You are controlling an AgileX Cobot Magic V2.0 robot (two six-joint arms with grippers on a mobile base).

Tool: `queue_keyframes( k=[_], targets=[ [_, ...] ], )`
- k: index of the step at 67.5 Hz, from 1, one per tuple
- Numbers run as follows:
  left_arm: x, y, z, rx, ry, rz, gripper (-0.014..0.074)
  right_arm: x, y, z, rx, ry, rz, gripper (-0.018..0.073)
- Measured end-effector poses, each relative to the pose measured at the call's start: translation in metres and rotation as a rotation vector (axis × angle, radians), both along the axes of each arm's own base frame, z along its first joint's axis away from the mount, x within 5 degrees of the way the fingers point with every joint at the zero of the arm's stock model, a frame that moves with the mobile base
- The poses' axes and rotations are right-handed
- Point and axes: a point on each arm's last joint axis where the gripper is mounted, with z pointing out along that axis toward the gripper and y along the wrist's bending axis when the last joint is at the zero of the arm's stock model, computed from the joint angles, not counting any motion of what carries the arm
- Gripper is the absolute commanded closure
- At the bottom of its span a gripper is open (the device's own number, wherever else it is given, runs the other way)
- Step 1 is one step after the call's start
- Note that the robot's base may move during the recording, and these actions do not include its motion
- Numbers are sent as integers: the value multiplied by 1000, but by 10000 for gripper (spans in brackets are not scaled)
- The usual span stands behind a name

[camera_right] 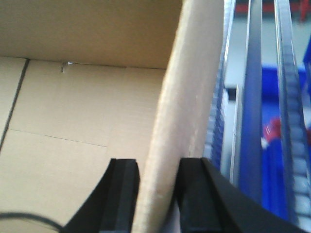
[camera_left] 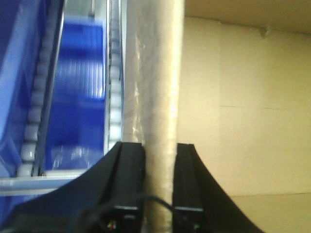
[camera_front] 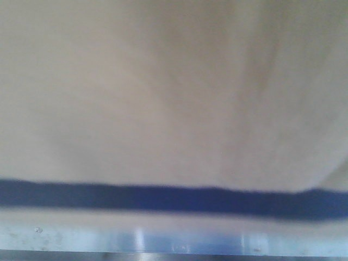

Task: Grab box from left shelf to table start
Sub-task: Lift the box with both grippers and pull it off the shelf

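Observation:
The brown cardboard box (camera_front: 163,92) fills most of the front view, blurred and very close. In the left wrist view my left gripper (camera_left: 159,160) is shut on the box's left wall (camera_left: 155,73), one finger outside and one inside the open box (camera_left: 243,121). In the right wrist view my right gripper (camera_right: 156,179) is shut on the box's right wall (camera_right: 184,97), with the box's inside (camera_right: 73,121) to its left. The shelf's roller tracks (camera_left: 114,87) run beside the box, and they also show in the right wrist view (camera_right: 291,121). The table is out of view.
Blue bins (camera_left: 77,87) sit below the roller tracks on the left, and more blue (camera_right: 272,160) shows on the right. A blue band (camera_front: 163,197) and a pale metal rail (camera_front: 163,234) run under the box in the front view.

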Motion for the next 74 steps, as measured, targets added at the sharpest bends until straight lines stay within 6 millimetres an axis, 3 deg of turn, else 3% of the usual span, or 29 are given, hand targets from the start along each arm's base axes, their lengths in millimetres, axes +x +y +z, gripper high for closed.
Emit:
queue_keyframes(
  k=[16,25,74],
  targets=[
    [-33,8,-6,-34,-96,-9,687,-28,2,-2,21,-105,25,501],
    [-41,10,-8,-39,-129,-11,688,-36,3,-3,24,-138,31,501],
    [-40,10,-11,-41,-135,-11,688,-38,3,-2,26,-151,32,501]
  ],
)
